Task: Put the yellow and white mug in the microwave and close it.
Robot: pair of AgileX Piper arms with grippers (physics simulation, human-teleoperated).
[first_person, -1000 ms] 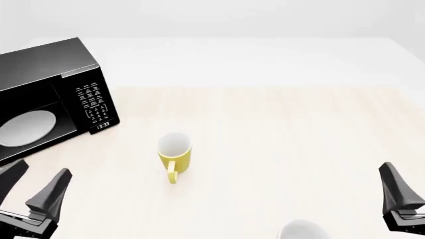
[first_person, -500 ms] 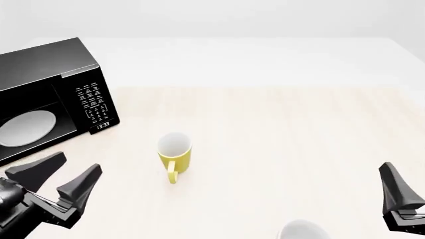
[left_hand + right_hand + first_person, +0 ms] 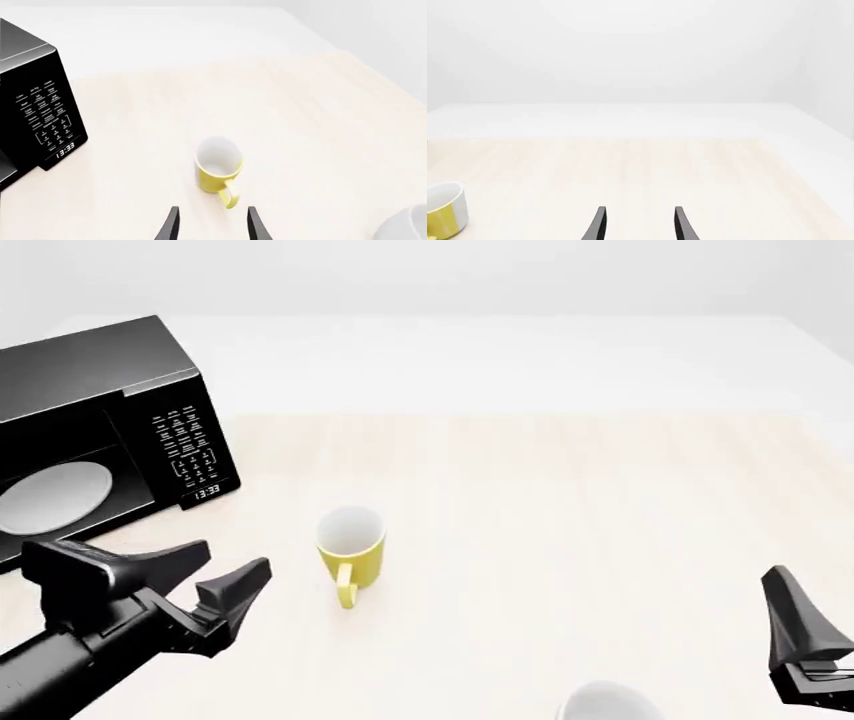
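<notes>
The microwave sits at the table's far left, and its clock reads 13:33 in white digits. Above that runs a keypad of white lettering, too small to read from here. The door must be open, since the white turntable shows plainly inside, but the door itself is cut off by the frame edge and I cannot see how far it swings.

The mug stands upright on the table, out in front of the microwave and to its right, well apart from it. Its white inside shows, its handle points back toward the arms. No print on it.

The left gripper hovers just left of the mug, fingers spread wide and holding nothing. In the left wrist view the two fingertips frame the bottom edge with the mug just beyond them, handle nearest; the clock cannot be read there.

The right gripper sits low at the right edge, only one dark finger in view. The right wrist view shows its tips parted, nothing between them, and a sliver of the mug at the edge.

A white cup pokes up at the bottom edge, mostly cut off.
</notes>
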